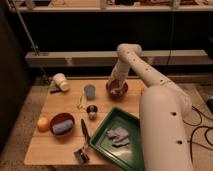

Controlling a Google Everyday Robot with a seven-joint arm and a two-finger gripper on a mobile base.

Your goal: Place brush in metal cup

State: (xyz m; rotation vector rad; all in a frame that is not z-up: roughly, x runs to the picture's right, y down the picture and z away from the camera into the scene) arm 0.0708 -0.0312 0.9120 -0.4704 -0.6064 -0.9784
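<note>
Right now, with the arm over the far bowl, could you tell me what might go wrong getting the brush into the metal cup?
1. The brush lies at the near edge of the table, beside the green tray; a clumsy grasp could push it off or catch the tray's rim.
2. The metal cup is small; the long brush may tip it, or knock the blue-grey tumbler just behind.
3. The gripper is at the dark red bowl; withdrawing carelessly could drag it.
</note>
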